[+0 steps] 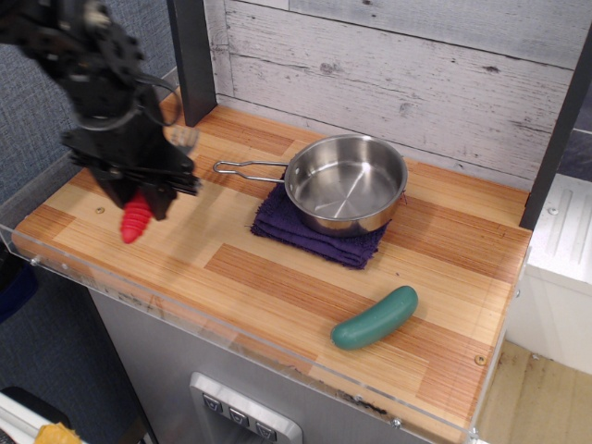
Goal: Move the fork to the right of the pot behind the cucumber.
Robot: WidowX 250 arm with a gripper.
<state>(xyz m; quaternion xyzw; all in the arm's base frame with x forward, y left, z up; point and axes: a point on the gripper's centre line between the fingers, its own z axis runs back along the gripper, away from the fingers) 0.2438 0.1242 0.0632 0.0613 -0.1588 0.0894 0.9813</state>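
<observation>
The fork (139, 211) hangs over the left end of the wooden surface (277, 277), its red handle gripped between the closed fingers (139, 192). To its right, well apart, the pot (346, 183) sits on a purple cloth (314, 231). The cucumber (375, 318) lies nearer the front right.

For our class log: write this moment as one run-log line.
gripper: shut on fork | lifted, left end | pot: on cloth | cucumber: front right
</observation>
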